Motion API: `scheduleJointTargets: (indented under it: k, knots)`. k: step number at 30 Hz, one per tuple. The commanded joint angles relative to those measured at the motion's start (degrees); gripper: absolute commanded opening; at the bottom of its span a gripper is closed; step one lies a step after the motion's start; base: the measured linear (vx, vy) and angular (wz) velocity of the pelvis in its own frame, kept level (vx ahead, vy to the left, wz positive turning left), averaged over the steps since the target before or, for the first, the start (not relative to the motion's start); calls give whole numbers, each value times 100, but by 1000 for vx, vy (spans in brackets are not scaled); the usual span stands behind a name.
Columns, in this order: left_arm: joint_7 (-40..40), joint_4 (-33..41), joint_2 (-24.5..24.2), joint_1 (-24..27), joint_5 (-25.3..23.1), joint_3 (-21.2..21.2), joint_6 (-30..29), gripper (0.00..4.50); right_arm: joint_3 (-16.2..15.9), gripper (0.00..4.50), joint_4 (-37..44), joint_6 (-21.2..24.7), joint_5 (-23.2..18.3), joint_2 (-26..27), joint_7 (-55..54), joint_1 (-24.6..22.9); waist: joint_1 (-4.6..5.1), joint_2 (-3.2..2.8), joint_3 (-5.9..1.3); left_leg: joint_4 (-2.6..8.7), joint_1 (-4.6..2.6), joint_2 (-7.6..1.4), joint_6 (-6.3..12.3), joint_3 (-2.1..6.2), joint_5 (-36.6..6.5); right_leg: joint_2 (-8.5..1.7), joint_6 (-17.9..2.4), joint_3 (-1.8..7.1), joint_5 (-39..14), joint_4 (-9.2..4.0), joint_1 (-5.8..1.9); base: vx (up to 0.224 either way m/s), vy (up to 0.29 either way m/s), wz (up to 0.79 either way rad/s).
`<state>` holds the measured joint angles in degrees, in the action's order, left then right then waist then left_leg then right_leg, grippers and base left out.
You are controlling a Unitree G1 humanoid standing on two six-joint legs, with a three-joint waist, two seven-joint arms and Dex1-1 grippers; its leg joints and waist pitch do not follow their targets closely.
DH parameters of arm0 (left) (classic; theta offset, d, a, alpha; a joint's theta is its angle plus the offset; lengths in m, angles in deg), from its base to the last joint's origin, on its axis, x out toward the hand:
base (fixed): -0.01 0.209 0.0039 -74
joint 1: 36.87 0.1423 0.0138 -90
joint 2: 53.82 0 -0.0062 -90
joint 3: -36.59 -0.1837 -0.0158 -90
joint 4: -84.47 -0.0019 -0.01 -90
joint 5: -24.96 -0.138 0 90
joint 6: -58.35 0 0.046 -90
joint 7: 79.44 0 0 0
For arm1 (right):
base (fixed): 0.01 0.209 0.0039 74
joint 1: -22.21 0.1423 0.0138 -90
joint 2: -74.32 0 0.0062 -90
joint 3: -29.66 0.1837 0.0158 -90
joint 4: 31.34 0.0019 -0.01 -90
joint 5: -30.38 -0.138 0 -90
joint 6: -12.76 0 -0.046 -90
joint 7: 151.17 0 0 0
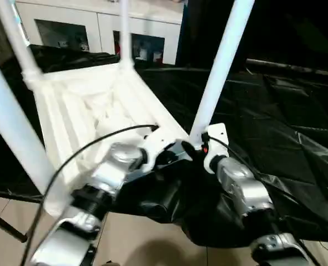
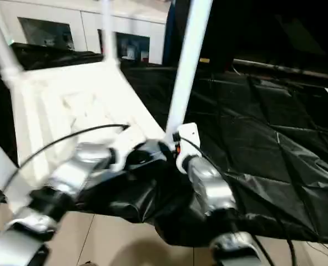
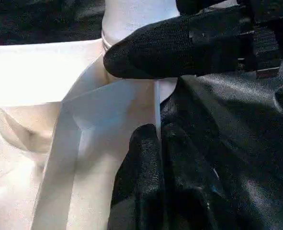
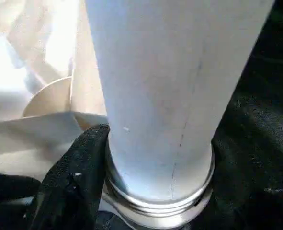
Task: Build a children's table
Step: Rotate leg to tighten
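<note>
While left gripper [image 3: 153,143] fingers pinch tabletop [image 1: 80,105] rim, right gripper [image 1: 200,145] fingers grasp leg [image 1: 219,66] base.

Both forearms are silver metal, rounded segmented housings with black joint rings between sections. Left forearm [image 1: 116,166]: a thin black cable [image 1: 80,149] loops free above it and runs toward the wrist. Right forearm [image 1: 242,188]: a white angular wrist bracket [image 1: 215,138] up front, a small red-orange spot on the dark part next to it, a thin black cable arcing over the wrist. Left gripper [image 3: 153,143] fingers: black, rounded tips, fine knit-like textured covering. Right gripper finger [image 4: 76,177]: same black textured surface, a few pale specks on it.
</note>
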<state>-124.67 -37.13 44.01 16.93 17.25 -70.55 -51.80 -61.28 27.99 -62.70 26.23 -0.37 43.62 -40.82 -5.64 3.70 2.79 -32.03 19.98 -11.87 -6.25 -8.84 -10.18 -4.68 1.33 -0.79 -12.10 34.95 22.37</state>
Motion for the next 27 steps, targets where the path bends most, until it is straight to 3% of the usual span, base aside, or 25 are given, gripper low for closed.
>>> scheduleJointTargets:
  k: [1,2,5,7,10,13,15,17,20,23,27]
  knots:
    - [-132,-228,432,34,0,-458,5,0,-510,270,-149,3,37,360,282,116,-13,-78,-203,471,-9,-38,-153,-12,-2180,-222,-667,110,-2032,-551,-93,0,0,0]
    - [-136,-239,430,23,-3,-457,22,0,-541,326,-127,-25,44,363,324,115,-12,-72,-198,473,0,-37,-140,-16,-2177,-221,-674,109,-2021,-551,-95,0,0,0]
    - [-394,-177,135,21,11,-441,103,0,-504,349,-104,-106,-82,226,680,187,-29,-87,-204,474,-1,-42,-115,-10,-2254,-244,-652,115,-2209,-575,-78,0,0,0]
    - [-481,-134,42,51,20,-439,122,0,-520,375,-89,-129,-67,137,786,201,-27,-79,-214,483,34,-44,-115,-3,-2153,-244,-652,110,-2129,-560,-104,0,0,0]
    - [-882,7,-294,179,65,-423,278,0,-502,375,89,-95,-175,-234,1441,190,-24,-86,-221,473,84,-52,-48,-18,-1844,-223,-774,101,-1574,-507,-136,0,0,0]
    - [-1475,192,-663,328,203,-444,451,0,-676,375,371,-162,-177,-738,2224,85,-35,-111,-230,428,62,-67,17,-50,-1542,-210,-977,113,-1018,-463,-141,0,0,0]
    - [-1840,316,-874,403,323,-433,440,0,-770,375,599,-161,-219,-1032,2712,-4,-46,-124,-247,370,71,-50,141,-78,-996,-184,-1163,109,-134,-359,-179,63,-1,1]
    - [-2342,436,-1120,477,468,-450,644,0,-847,375,876,-129,-313,-1344,3259,-103,-79,-121,-246,341,75,-34,264,-88,-708,-165,-1258,101,353,-314,-208,60,3,-1]
    - [-2807,596,-1408,538,592,-471,732,0,-998,375,1208,-90,-418,-1695,3886,-232,-108,-147,-268,301,45,-46,396,-98,-464,-146,-1418,89,888,-250,-207,51,15,0]
    - [-2986,646,-1543,552,649,-479,745,0,-1107,375,1316,-92,-448,-1869,4251,-301,-116,-165,-283,284,31,-44,434,-110,-429,-149,-1560,74,1003,-234,-214,0,0,0]
    - [-3250,784,-1704,608,767,-494,757,0,-1258,375,1443,-56,-482,-2041,4604,-406,-133,-147,-278,304,34,-62,346,-106,-684,-189,-1551,78,605,-257,-231,0,0,0]
